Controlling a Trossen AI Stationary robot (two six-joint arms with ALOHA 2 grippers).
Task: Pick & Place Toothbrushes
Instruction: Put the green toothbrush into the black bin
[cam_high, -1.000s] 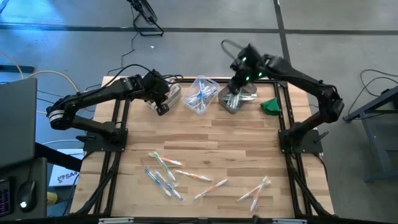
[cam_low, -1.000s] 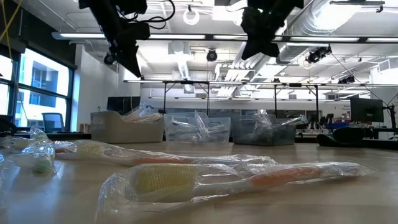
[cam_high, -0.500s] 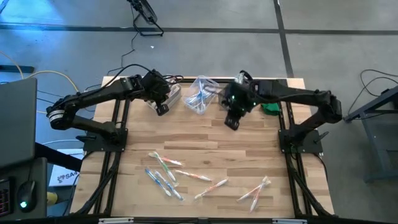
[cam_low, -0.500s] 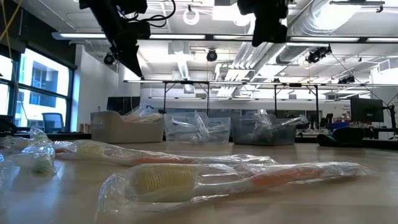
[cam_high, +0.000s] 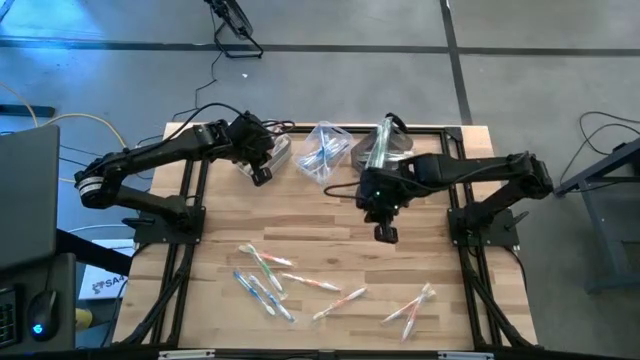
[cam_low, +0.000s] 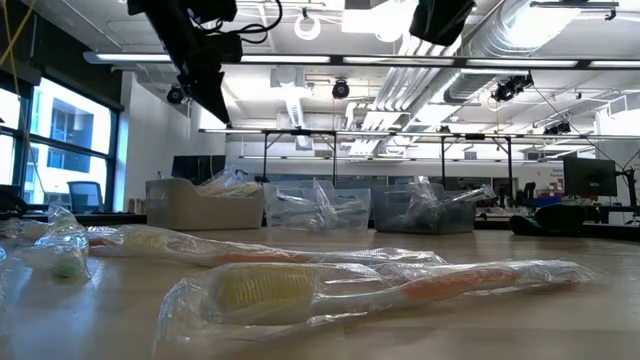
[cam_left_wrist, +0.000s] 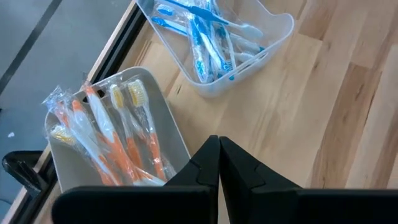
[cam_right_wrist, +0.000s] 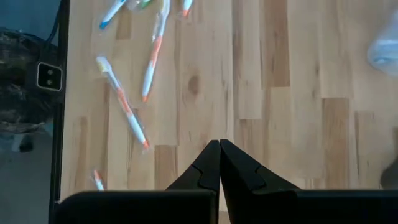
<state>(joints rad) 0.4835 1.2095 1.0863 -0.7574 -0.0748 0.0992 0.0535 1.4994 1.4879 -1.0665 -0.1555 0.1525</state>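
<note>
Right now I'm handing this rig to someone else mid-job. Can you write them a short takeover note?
Right gripper: shut, holding nothing, over bare wood in the middle of the table.
Left gripper: shut, empty, waiting beside the grey bin at the far edge.
Done: orange-handled toothbrushes lie in that bin, blue ones in the middle clear bin, more in the right bin.
Left: about ten wrapped loose toothbrushes on the near half of the table, in a left cluster, one in the middle and a few to the right. Sort them by colour.
</note>
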